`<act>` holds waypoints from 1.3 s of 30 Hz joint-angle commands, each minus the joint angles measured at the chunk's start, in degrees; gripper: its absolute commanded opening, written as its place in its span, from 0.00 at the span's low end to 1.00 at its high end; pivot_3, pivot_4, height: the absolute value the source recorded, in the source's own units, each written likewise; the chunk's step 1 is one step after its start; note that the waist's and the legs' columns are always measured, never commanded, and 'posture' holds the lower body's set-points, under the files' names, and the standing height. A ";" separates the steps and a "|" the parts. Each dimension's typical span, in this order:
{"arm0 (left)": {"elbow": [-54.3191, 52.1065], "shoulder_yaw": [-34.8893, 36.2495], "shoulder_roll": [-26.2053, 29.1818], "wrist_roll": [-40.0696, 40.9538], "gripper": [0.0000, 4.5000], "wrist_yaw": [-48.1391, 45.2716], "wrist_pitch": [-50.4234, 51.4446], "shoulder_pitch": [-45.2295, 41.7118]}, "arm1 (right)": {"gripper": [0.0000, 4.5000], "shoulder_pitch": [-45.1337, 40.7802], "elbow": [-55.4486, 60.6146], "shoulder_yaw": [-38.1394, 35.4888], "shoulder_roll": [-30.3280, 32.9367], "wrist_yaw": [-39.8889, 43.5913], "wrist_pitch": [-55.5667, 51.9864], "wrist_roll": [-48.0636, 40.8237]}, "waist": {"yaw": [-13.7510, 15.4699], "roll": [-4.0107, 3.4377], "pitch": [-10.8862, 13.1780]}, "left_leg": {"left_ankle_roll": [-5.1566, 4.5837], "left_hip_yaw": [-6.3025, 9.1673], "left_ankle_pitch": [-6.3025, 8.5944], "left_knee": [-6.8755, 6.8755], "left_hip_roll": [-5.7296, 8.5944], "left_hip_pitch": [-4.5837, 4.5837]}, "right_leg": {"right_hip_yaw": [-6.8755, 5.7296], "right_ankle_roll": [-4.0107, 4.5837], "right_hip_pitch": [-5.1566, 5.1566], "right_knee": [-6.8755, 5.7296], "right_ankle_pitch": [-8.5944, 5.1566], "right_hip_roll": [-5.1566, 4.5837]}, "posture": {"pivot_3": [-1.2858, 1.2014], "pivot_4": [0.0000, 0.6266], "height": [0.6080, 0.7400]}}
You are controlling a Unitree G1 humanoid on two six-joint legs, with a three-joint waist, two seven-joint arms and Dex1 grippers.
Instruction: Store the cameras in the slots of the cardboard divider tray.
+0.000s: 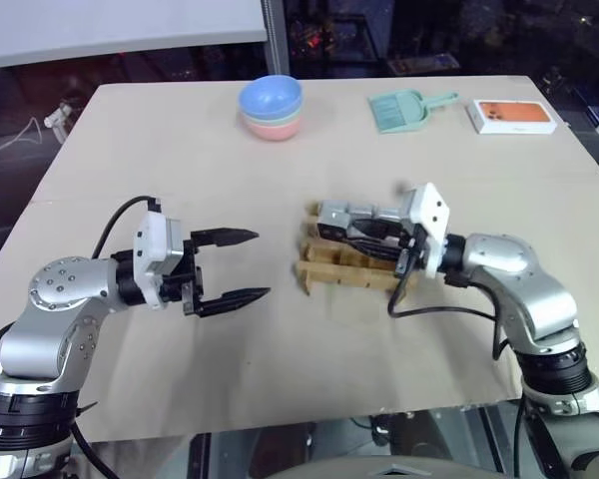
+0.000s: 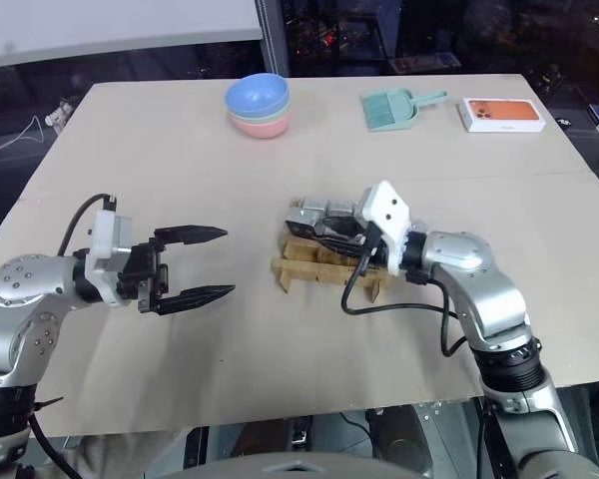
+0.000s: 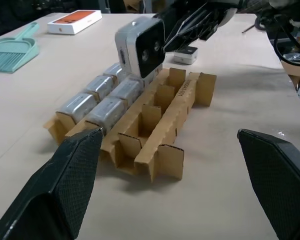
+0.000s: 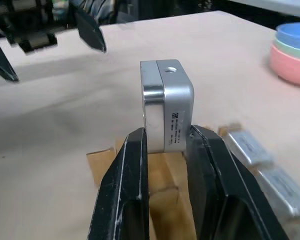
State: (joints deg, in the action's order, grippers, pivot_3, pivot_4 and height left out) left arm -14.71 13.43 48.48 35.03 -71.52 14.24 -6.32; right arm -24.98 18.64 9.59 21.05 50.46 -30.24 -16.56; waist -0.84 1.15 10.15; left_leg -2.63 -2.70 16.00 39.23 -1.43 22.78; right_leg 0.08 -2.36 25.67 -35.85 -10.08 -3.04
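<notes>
The cardboard divider tray (image 1: 329, 271) lies at the middle of the table. Several silver-grey cameras (image 3: 107, 107) lie in its far and middle rows, and the near row's slots (image 3: 160, 127) stand open. My right gripper (image 4: 167, 134) is shut on one more camera (image 4: 166, 100) and holds it level just above the tray's left end (image 1: 331, 214). My left gripper (image 1: 260, 264) hovers open to the left of the tray, pointing at it with nothing between its fingers (image 3: 75, 170).
Stacked blue, pink and green bowls (image 1: 271, 105) stand at the back, with a mint-green dustpan (image 1: 404, 108) and an orange-and-white phone box (image 1: 512, 115) to their right. A small light block (image 3: 185, 54) lies on the table beyond the tray.
</notes>
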 commanded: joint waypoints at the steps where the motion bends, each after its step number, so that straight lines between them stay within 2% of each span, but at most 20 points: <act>1: -0.87 0.77 0.04 0.45 1.00 -0.06 -0.55 -0.05 | 0.11 -0.77 -2.77 2.52 -0.39 0.11 5.81 1.79 | 0.08 0.00 0.00 | 0.00 0.00 0.00 0.00 0.00 0.01 | 0.00 0.00 0.00 0.01 0.00 -0.01 | 0.52 0.24 1.00; 11: -1.09 1.95 0.58 0.61 1.00 0.19 -0.51 0.82 | 0.11 -2.41 -13.67 6.08 -0.06 3.25 15.72 5.45 | 0.06 0.00 0.00 | 0.00 0.01 0.00 0.00 0.01 0.01 | 0.00 0.03 0.00 0.01 -0.02 0.00 | 0.52 0.24 1.00; 19: -1.21 2.27 0.76 0.57 1.00 0.22 -0.63 1.16 | 0.11 -5.15 -18.52 7.35 -0.69 5.41 17.54 6.32 | 0.04 0.00 0.00 | 0.00 0.01 0.00 0.00 0.01 0.00 | 0.00 0.03 0.00 0.00 -0.01 0.01 | 0.52 0.24 1.00; 21: -1.30 2.40 0.80 0.58 1.00 0.23 -0.64 1.31 | 0.35 -5.32 -18.60 7.32 -0.70 5.64 17.05 6.33 | 0.05 0.00 0.00 | 0.00 0.01 0.00 0.00 0.01 0.00 | 0.00 0.02 0.00 0.00 0.00 0.01 | 0.52 0.24 1.00; 22: -1.31 2.48 0.82 0.60 1.00 0.19 -0.65 1.39 | 0.43 -5.31 -18.40 7.41 -0.51 6.06 16.10 6.13 | 0.05 0.00 0.00 | 0.00 0.01 0.00 0.00 0.01 0.00 | 0.00 0.01 0.00 0.00 0.00 0.00 | 0.52 0.24 1.00; 24: -1.35 2.60 0.82 0.64 1.00 0.20 -0.63 1.50 | 0.69 -5.12 -18.13 7.12 -0.50 5.92 15.78 6.06 | 0.05 0.00 0.00 | 0.00 0.01 0.00 0.00 0.01 0.00 | 0.00 0.02 0.00 0.00 0.00 0.00 | 0.52 0.24 1.00; 27: -1.46 2.73 0.84 0.69 1.00 0.14 -0.59 1.63 | 0.99 -5.03 -16.62 5.80 -0.45 5.14 14.28 5.19 | 0.06 0.00 0.00 | 0.01 0.01 0.00 0.00 0.01 0.00 | 0.00 0.02 0.00 0.00 0.00 0.00 | 0.52 0.24 1.00; 32: -1.38 2.85 1.02 0.83 1.00 -0.05 -0.52 1.47 | 0.99 -4.61 -8.87 1.44 2.81 4.97 10.15 1.11 | 0.24 -0.01 0.00 | 0.01 0.01 0.00 0.02 0.01 0.01 | 0.00 0.02 0.00 -0.02 0.00 -0.01 | 0.52 0.24 1.00; 39: -1.21 1.57 0.58 1.31 1.00 -0.18 -0.11 -0.67 | 0.99 1.91 3.19 -11.01 11.83 2.67 2.11 -6.57 | 0.51 0.01 0.00 | 0.00 0.02 0.00 0.01 0.02 0.04 | -0.01 -0.01 -0.02 0.03 0.01 -0.03 | 0.52 0.24 1.00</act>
State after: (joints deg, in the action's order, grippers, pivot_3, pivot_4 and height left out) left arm -14.77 14.11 48.69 35.14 -71.43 14.42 -5.93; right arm -24.07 18.42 2.96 31.34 54.12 -26.55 -20.70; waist -0.33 1.16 10.15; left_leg -2.62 -2.68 16.00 39.24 -1.40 22.82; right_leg 0.07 -2.35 25.65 -35.82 -10.08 -3.06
